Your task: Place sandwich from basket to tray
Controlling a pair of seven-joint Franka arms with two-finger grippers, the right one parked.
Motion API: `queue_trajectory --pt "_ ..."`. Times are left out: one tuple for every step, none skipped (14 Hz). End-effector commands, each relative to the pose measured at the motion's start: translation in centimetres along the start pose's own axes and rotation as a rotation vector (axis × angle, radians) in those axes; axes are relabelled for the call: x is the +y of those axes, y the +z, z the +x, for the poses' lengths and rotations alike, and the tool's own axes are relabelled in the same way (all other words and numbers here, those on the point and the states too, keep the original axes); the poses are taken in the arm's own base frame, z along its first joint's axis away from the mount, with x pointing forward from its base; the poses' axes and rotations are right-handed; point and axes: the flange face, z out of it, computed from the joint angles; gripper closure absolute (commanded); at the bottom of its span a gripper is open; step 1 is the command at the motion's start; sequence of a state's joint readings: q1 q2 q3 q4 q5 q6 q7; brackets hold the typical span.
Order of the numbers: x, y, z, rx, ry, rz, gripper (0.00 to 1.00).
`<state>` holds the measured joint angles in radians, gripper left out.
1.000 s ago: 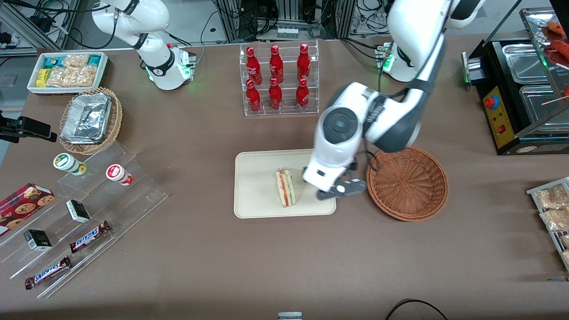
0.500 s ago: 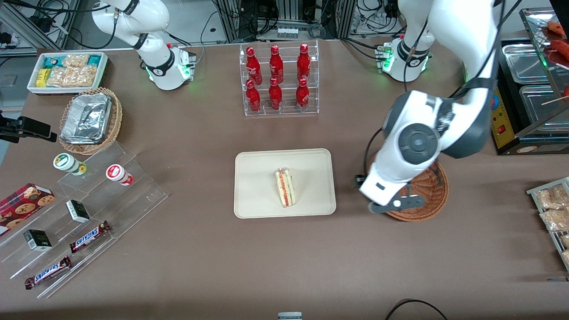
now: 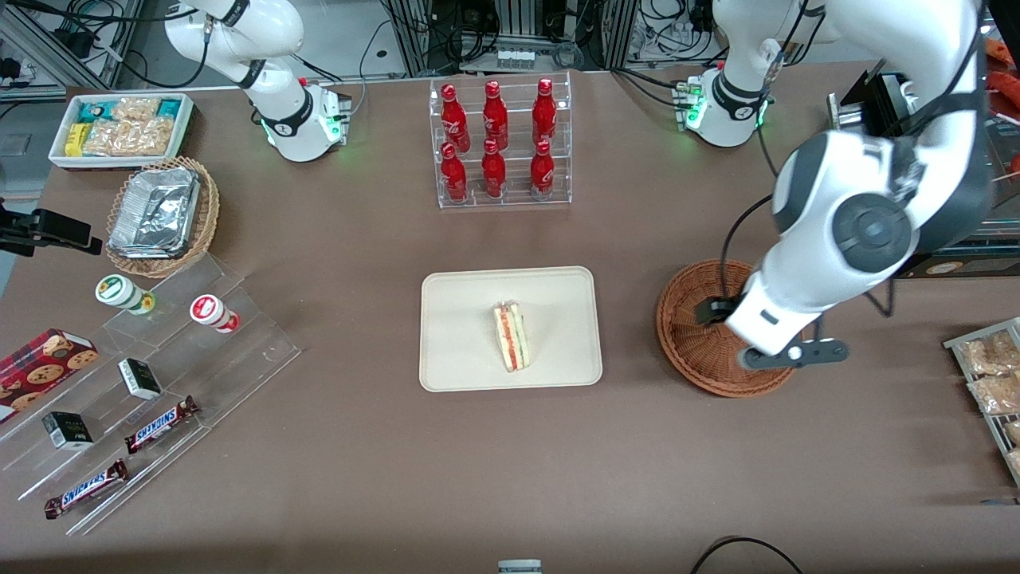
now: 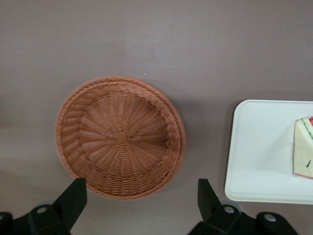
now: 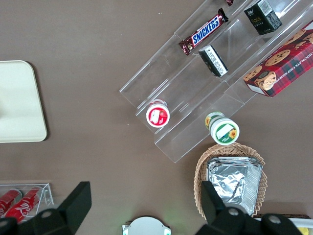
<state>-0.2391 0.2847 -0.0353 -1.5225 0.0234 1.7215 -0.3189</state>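
The sandwich (image 3: 511,336), a small triangular wedge of pale bread with red, orange and green layers along its cut edge, lies on the flat cream-coloured rectangular tray (image 3: 462,303) with rounded corners, roughly at the tray's middle. It is free of any grip and well apart from the left arm's gripper (image 4: 142,198). In the wrist view only a corner of the wedge (image 4: 303,154) shows on the pale tray (image 4: 259,147), off to one side of the two black fingers (image 4: 72,198).

Those fingers are spread wide with nothing between them. The gripper hangs above the round, shallow, reddish-brown woven wicker basket (image 3: 692,335), toward the part of the rim nearest the working arm's end of the brown table (image 3: 510,462). From the front view its tips are only partly hidden by the white wrist, so its height over the weave is hard to judge, though it appears to be raised clear of it. In the wrist view the basket (image 4: 120,137) holds nothing. The basket stands just beside the tray, a strip of bare table between them.
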Motion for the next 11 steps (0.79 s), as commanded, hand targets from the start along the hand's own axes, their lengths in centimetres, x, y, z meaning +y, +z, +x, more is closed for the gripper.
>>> queue_trajectory --pt "-4.0 -2.6 -2.9 0.014 0.095 -0.004 0.00" --pt "-5.2 -3.2 -3.6 0.012 0.126 -0.007 0.00" --pt "-6.3 -3.9 -4.1 -0.002 0.132 -0.008 0.00" --pt "-6.9 -4.7 -4.5 -0.011 0.135 -0.007 0.00" --pt "-7.0 -5.6 -4.8 -0.008 0.142 -0.010 0.00" --pt "-7.2 -6.4 -5.3 -0.014 0.146 -0.009 0.00" --pt "-7.6 -7.3 -5.9 -0.024 0.143 -0.009 0.00" --pt "-8.4 -8.1 -6.2 -0.026 0.148 -0.010 0.00" --pt "-8.9 -9.1 -6.6 -0.026 0.177 -0.015 0.00" --pt "-9.5 -9.9 -6.8 -0.034 0.194 -0.026 0.00" --pt "-9.9 -10.6 -7.0 -0.045 0.200 -0.030 0.00"
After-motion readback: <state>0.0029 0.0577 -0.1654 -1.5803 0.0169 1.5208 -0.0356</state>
